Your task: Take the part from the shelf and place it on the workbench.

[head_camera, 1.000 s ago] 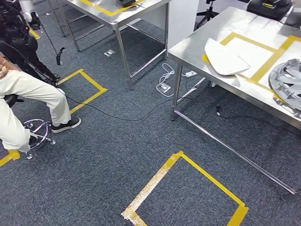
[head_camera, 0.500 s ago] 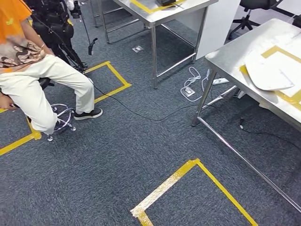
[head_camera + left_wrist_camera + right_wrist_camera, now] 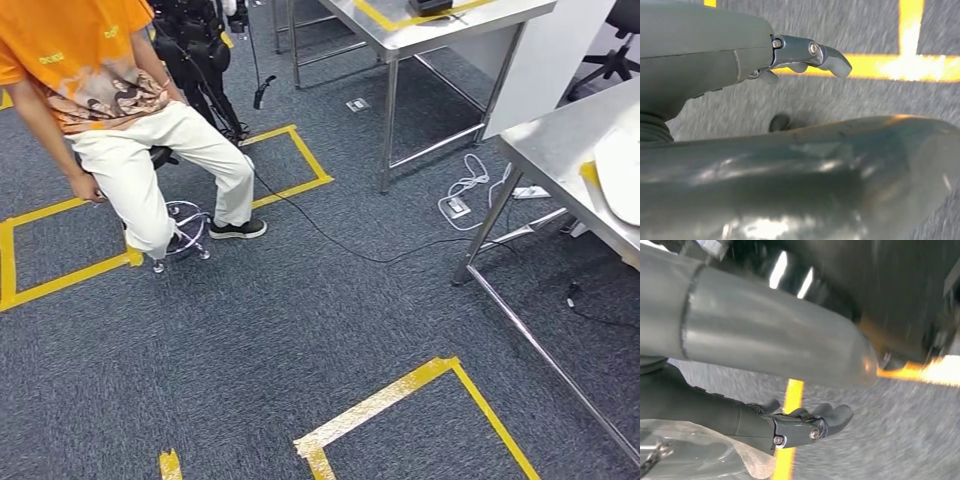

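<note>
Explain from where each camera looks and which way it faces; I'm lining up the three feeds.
Head view: high on the body, facing forward and down at the carpet, a seated person and steel tables.
Left wrist view: behind the left hand, facing the floor past a dark body part.
Right wrist view: behind the right hand, also facing the floor.
Shared: all three show grey carpet with yellow tape.

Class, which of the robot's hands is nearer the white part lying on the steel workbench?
Probably the right. The white part lies on the workbench, far to the robot's right. The right hand hangs over carpet on that side, the left hand on the other side.
</note>
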You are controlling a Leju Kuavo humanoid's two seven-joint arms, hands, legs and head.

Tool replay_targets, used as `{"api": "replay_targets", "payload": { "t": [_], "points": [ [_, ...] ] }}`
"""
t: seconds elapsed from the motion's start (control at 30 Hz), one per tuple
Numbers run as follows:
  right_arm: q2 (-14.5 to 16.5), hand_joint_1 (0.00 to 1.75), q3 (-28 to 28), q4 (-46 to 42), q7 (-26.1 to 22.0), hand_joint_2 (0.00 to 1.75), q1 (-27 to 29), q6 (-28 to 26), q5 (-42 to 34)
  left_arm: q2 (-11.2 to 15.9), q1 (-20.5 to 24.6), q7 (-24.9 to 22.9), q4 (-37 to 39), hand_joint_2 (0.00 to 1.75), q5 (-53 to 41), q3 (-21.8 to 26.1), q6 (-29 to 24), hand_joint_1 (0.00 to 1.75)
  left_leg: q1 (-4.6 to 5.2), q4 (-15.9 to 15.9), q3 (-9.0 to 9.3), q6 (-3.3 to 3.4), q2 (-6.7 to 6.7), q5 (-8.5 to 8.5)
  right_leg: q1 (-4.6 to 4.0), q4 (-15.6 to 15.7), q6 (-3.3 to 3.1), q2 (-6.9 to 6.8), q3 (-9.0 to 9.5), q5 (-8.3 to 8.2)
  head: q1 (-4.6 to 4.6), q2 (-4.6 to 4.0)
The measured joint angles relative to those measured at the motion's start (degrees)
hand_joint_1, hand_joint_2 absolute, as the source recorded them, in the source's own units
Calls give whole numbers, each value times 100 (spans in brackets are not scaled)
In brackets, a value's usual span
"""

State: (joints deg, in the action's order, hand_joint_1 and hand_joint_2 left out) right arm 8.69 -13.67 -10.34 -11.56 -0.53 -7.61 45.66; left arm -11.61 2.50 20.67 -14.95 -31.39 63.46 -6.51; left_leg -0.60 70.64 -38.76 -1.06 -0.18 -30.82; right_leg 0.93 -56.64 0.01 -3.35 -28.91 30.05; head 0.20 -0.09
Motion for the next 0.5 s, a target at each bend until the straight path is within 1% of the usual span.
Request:
{"api": "replay_targets", "payload": {
  "t": [0.03,0.07,0.1,0.13,0.17,0.2,0.23,0.27,0.3,0.33,0.37,0.4,0.43,0.47,0.5],
  "points": [
    [-5,0,63,0,-16,0,-14,72,96,11,2,-59,6,0,-21,-9,89,0,0,-423,213,6,113,192,-3,0,16,-60,23,15,-1,0],
    [-9,0,118,0,-22,0,-26,114,146,18,13,-91,13,0,-34,-18,143,0,20,-808,407,29,253,319,-19,-5,43,-117,34,39,-2,0],
    [-11,0,161,0,-25,0,-37,138,170,22,28,-109,18,0,-43,-24,166,0,41,-1080,540,62,355,383,-34,-5,73,-169,37,63,2,0],
    [-15,0,194,0,-25,0,-47,148,181,22,39,-117,25,0,-45,-27,179,0,64,-1214,600,99,423,383,-49,-2,107,-222,40,85,5,0],
    [-19,0,224,0,-20,0,-56,153,184,25,44,-121,32,0,-45,-30,188,0,87,-1231,598,139,399,360,-57,6,139,-274,56,102,10,0],
    [-21,0,250,-1,-10,0,-68,152,184,30,40,-123,35,0,-46,-30,191,0,89,-1240,596,181,325,365,-48,17,171,-316,89,114,15,0],
    [-22,0,273,-2,3,0,-78,149,183,35,32,-124,39,0,-46,-31,193,0,87,-1255,601,221,268,376,-35,-3,201,-271,106,148,18,0],
    [-22,0,292,-3,16,0,-83,149,183,43,28,-126,40,0,-46,-31,194,0,82,-1271,605,266,209,394,-21,-105,223,-156,80,232,26,0],
    [-21,0,305,-4,31,0,-85,149,186,48,30,-127,41,0,-46,-31,196,0,72,-1288,610,307,151,414,-11,-320,238,-4,-18,370,36,0],
    [-21,0,314,-4,43,0,-84,152,190,52,33,-128,43,0,-46,-32,201,0,71,-1291,605,334,93,423,-6,-672,239,163,-195,557,48,0],
    [-21,0,319,-4,54,0,-79,154,194,55,38,-129,46,0,-46,-32,207,0,76,-1290,598,351,26,425,-6,-1093,234,257,-408,744,56,0],
    [-21,0,324,-4,64,0,-72,156,197,56,39,-129,50,0,-46,-32,212,0,84,-1288,596,358,-49,424,-9,-1470,230,299,-615,864,59,0],
    [-21,0,331,-3,71,0,-64,157,198,57,38,-130,55,0,-46,-32,217,0,92,-1285,598,361,-129,422,-12,-1701,223,318,-766,884,58,0],
    [-21,0,339,-3,74,0,-57,158,198,57,37,-130,59,0,-46,-32,220,0,96,-1280,603,363,-214,420,-14,-1685,212,331,-809,770,58,0],
    [-22,0,348,-3,76,0,-52,158,199,57,37,-130,61,0,-46,-32,223,0,98,-1275,609,361,-299,418,-14,-1439,200,355,-744,556,58,0]
  ]
}}
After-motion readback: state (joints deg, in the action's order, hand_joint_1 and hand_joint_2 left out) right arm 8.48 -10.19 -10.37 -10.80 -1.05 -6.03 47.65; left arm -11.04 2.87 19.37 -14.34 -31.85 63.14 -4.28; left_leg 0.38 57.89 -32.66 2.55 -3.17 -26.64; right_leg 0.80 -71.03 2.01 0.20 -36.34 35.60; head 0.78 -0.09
